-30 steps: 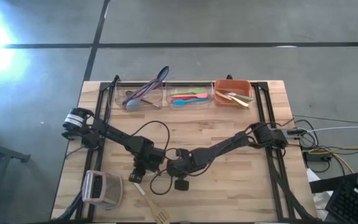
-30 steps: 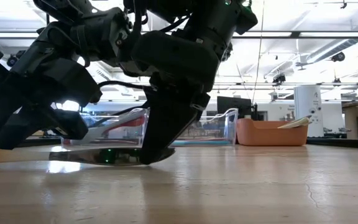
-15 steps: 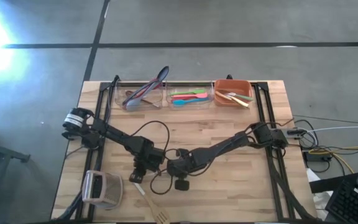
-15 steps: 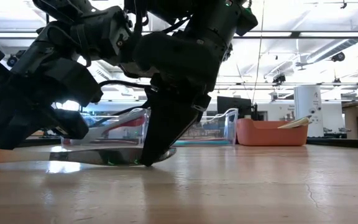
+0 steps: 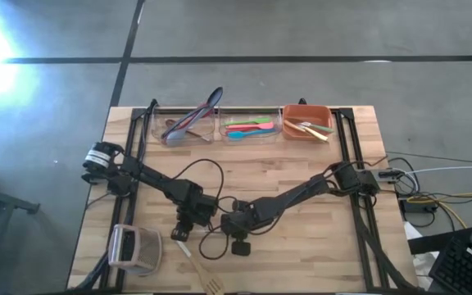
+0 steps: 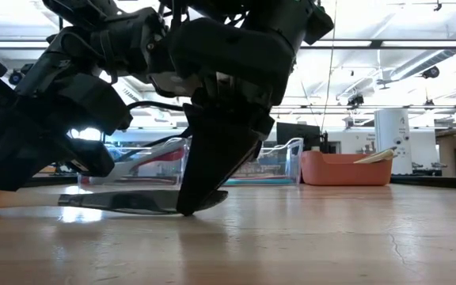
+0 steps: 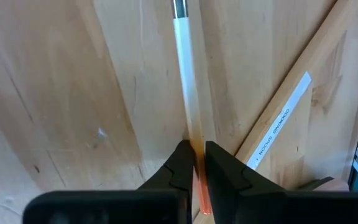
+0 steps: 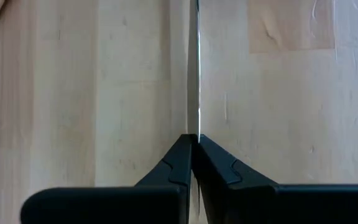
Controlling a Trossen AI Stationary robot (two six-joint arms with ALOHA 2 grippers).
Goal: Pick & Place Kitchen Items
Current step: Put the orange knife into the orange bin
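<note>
The left gripper [image 7: 194, 163] is low over the near-left part of the table [image 5: 301, 180], its two dark fingers [image 7: 180, 168] closed in around the white-and-orange handle of a utensil [image 7: 185, 81] that is held on edge close to the wood — the handle runs straight out from between the tips, with barely any gap on either side. The right gripper [image 8: 194, 152] sits just beside it toward the table's middle, its fingers pinched tight on the thin edge of a flat metal blade [image 8: 195, 74]; in the low view that blade [image 6: 133, 202] is held on edge with the fingertips pinching it near one end. A wooden slotted turner [image 5: 211, 284] lies at the near edge, apart from both grippers. The other utensils sit at the far edge — dark and red ones in the left clear bin [image 5: 158, 131], pink, teal and green ones in the middle clear bin [image 5: 279, 131], pale ones in the orange bin [image 5: 289, 111]
</note>
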